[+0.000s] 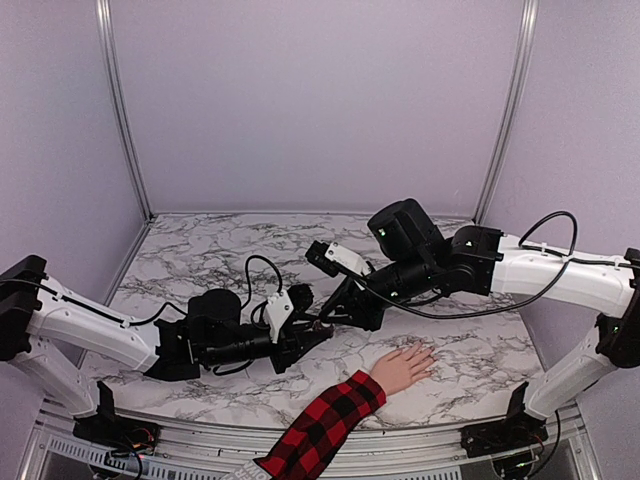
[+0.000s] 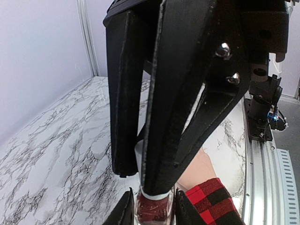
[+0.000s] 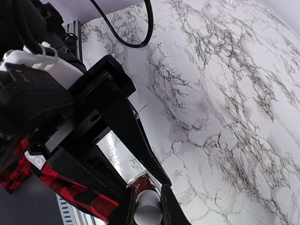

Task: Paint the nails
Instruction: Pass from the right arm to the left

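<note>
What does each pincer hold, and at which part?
Left pincer: small dark-red glass polish bottle, by its body. Right pincer: the same bottle, by its white cap.

Marble tabletop, dark-red polish bottle

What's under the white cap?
A small dark-red bottle, pinched by the left gripper. The right gripper is shut on the cap. The bottle's neck and whatever is inside are hidden by the cap.
</note>
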Tool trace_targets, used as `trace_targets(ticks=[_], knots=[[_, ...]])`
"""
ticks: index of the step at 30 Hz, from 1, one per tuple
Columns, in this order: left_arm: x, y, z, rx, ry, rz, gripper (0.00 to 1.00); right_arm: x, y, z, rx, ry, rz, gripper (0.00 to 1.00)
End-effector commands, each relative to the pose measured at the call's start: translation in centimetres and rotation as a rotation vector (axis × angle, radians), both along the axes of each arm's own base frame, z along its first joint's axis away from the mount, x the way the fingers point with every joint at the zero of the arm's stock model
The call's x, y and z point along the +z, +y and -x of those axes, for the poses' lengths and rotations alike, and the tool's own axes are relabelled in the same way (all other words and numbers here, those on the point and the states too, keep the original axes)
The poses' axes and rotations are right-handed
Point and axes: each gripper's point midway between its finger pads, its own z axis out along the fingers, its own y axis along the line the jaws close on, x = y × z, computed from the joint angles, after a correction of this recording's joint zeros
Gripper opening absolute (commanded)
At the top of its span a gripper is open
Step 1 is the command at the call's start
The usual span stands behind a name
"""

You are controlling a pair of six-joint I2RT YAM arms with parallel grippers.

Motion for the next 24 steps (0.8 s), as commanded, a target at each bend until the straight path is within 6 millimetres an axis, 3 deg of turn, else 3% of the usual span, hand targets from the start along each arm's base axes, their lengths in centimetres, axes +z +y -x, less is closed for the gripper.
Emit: trace_targets(ticks=[1,8,19,24], knots=[[1.1,-0.9,0.2,-0.019,-0.024,0.037,0.31,3.3,0.6,0.2,0.016,-0.032,-0.071,0.05],[1.2,-1.0,0.1,-0.016,-0.026,0.040,0.35,3.3,0.7,0.1,0.017,-0.033,-0.069,0.05],[2.4,-0.8,0.2,-0.009,-0.039,0.081,0.23,3.0,0.6,0.3,0.022,-0.028,-0.063,0.07],[2.9,-0.5,0.3,-0.010,-0.050,0.094,0.11,3.2,0.3,0.0,0.002,-0.036,-0.071,0.27]])
